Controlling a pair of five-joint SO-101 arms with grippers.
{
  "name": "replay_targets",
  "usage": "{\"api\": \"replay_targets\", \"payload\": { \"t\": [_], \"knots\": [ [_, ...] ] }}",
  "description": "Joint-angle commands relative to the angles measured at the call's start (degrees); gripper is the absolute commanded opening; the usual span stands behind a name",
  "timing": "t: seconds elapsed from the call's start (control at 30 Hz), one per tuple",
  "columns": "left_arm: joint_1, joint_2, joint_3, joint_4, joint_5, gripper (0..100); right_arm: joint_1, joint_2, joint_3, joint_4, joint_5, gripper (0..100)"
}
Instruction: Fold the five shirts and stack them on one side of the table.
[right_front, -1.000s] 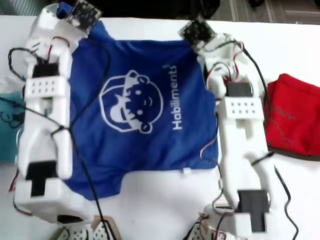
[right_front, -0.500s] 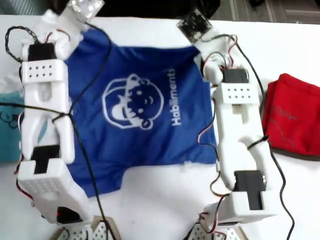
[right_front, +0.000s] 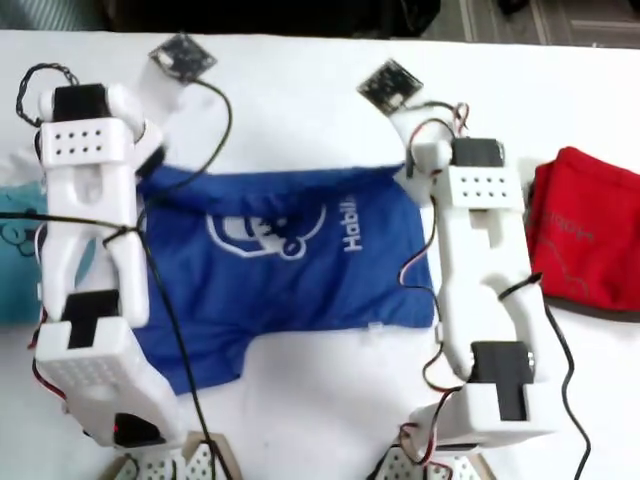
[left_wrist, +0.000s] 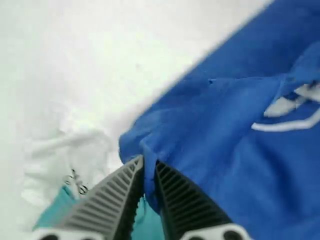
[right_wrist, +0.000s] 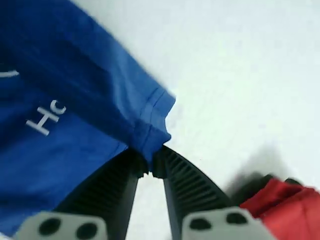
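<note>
Both arms have drawn back toward their bases, carrying the far edge of the blue shirt (right_front: 300, 285) over its printed front. Left gripper (left_wrist: 149, 163) is clamped on one far corner, right gripper (right_wrist: 150, 168) on the other. The shirt lies half folded mid-table (right_front: 300, 90), between a teal shirt (right_front: 15, 275) and a red shirt (right_front: 585, 235).

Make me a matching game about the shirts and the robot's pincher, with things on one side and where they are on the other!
1. blue shirt
2. red shirt
3. teal shirt
4. left gripper

A. beside the right arm, on its outer side
B. clamped on a blue shirt corner
C. between both arms, partly folded over
D. beside the left arm, on its outer side

Pairs: 1-C, 2-A, 3-D, 4-B
</note>
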Motion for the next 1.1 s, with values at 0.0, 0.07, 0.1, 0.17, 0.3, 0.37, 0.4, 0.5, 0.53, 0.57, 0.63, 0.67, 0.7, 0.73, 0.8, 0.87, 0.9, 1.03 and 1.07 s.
{"api": "replay_targets", "payload": {
  "t": [0.0,0.07,0.1,0.17,0.3,0.37,0.4,0.5,0.53,0.57,0.63,0.67,0.7,0.73,0.8,0.87,0.9,1.03,1.07],
  "knots": [
    [-0.3,-0.7,-1.7,7.2,-2.2,2,1.8,-0.4,2.5,2.3,0.2,1.8],
    [-0.8,-0.6,-1.7,9.8,-2.2,2,2.4,-0.8,5.8,2.4,0.3,1.8],
    [-1.5,-0.4,-1.6,10.5,-2.1,2,2.5,-0.8,7.0,2.4,0.6,1.8],
    [-2.6,-0.7,0.1,10.7,-2.1,2,2.4,-0.8,9.1,3.8,3.1,1.8],
    [-3.1,-2.4,8.9,10.6,-2.3,2,2.6,-0.8,11.0,5.8,4.6,1.8],
    [-3.1,-4.8,14.1,10.5,-2.4,2,3.6,-0.8,11.0,6.5,4.7,1.8],
    [-2.9,-6.2,16.4,10.5,-2.4,2,3.9,-0.8,11.0,6.5,4.7,1.8],
    [-2.8,-11.2,22.8,9.3,-2.4,2,4.1,-0.8,11.2,8.0,6.7,1.8],
    [-2.8,-12.9,24.8,8.4,-2.4,2,4.0,-0.8,11.2,8.9,7.4,1.8],
    [-2.9,-14.3,26.6,7.8,-2.4,2,4.0,-0.8,11.2,9.5,7.9,1.8],
    [-2.9,-16.7,30.0,7.1,-2.4,2,4.0,-0.8,11.2,10.6,8.8,1.8],
    [-2.9,-17.6,31.5,7.1,-2.4,2,4.1,-0.8,11.2,11.3,9.5,1.8],
    [-2.9,-18.4,32.8,7.1,-2.4,2,4.2,-0.8,11.2,12.3,10.2,1.8],
    [-3.0,-19.1,33.9,7.1,-2.5,2,4.4,-0.8,11.2,13.4,10.8,1.8],
    [-3.6,-20.3,36.0,7.2,-4.0,2,4.6,-0.9,11.2,15.5,11.9,1.8],
    [-4.7,-21.6,37.9,7.3,-4.7,2,4.7,-0.9,11.2,17.6,12.7,1.8],
    [-4.9,-22.4,38.9,7.2,-4.7,2,4.7,-0.9,11.2,18.7,13.1,1.8],
    [-5.5,-25.7,42.9,7.6,-6.9,2,4.7,-0.9,11.2,21.5,14.1,1.8],
    [-5.6,-26.7,43.8,7.6,-7.2,2,4.7,-0.9,11.2,21.9,14.2,1.8]
  ]
}}
